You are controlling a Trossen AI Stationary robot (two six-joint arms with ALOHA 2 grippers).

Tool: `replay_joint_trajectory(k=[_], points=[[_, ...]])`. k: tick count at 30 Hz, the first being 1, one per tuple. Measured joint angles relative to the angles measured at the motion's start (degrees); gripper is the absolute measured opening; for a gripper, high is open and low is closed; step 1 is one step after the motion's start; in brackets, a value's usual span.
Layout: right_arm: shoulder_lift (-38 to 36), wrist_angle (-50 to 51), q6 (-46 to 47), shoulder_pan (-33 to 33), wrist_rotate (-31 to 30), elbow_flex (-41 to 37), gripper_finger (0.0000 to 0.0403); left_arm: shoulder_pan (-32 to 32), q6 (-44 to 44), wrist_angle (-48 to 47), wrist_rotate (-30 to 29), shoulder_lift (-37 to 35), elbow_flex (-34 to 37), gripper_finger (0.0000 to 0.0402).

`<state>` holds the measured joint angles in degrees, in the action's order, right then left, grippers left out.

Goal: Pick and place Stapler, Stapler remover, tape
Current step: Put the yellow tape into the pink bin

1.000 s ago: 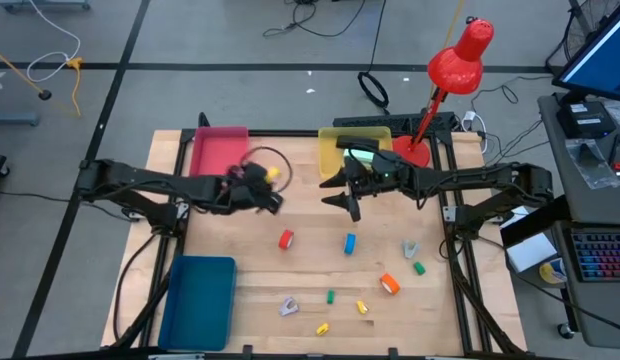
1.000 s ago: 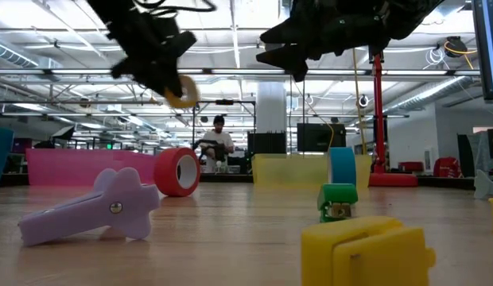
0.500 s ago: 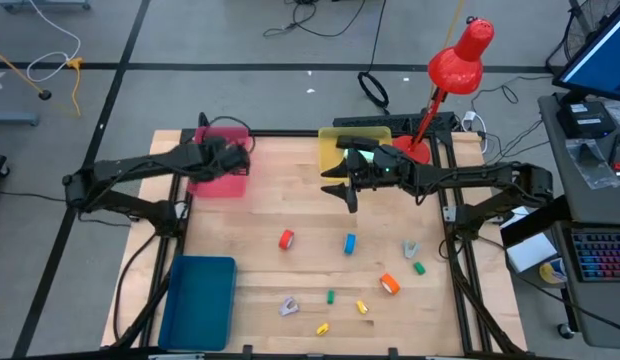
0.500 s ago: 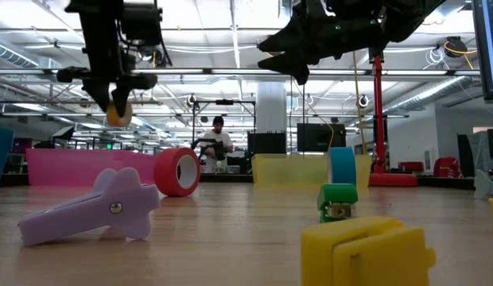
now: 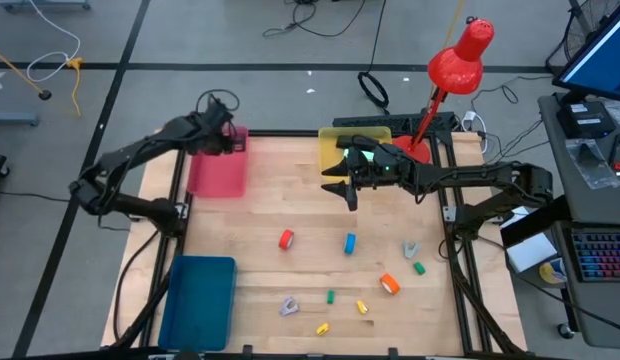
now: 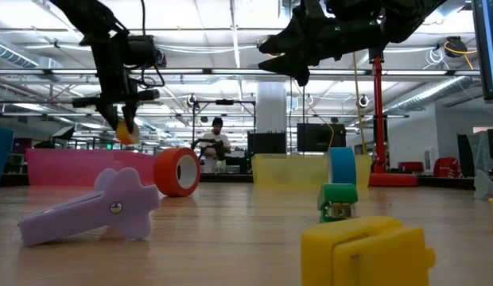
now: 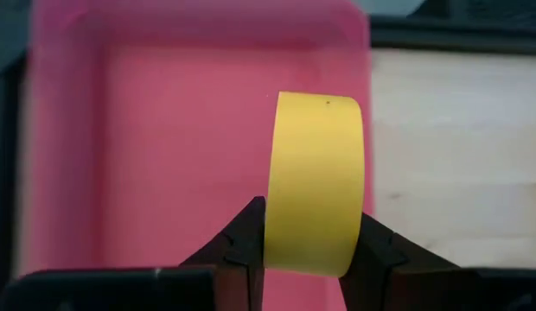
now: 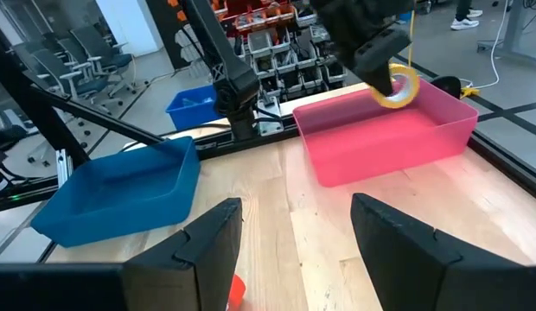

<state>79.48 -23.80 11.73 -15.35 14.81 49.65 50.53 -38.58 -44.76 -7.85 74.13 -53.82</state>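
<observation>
yellow tape [image 7: 315, 183] clamped between left gripper [image 7: 307, 259] jaws above pink bin [image 7: 164, 155]; right gripper [image 8: 294, 250] jaws wide, empty.

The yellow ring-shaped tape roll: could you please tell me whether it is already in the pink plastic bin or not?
Not yet in. The yellow ring-shaped tape roll is pinched in the left gripper, above the pink plastic bin.

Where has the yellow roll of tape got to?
The yellow tape roll is pinched in the left gripper, held in the air above the pink bin at the table's back left.
</observation>
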Motion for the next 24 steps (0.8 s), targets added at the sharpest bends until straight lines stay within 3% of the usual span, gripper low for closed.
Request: replay_joint_trajectory(k=[4, 14, 24], points=[[0.0, 0.0, 0.0, 0.0, 0.0, 0.0, 0.0208, 4.9, 3.0, 1.1, 6.0, 2.7, 0.0, 0.0101], [0.0, 0.0, 0.0, 0.0, 0.0, 0.0, 0.0208, 8.2, 6.4, 0.9, 6.7, 7.6, 0.0, 0.0101], [0.0, 0.1, 0.0, 0.0, 0.0, 0.0, 0.0208, 11.0, 10.4, 4.6, 12.9, 13.7, 0.0, 0.0101]])
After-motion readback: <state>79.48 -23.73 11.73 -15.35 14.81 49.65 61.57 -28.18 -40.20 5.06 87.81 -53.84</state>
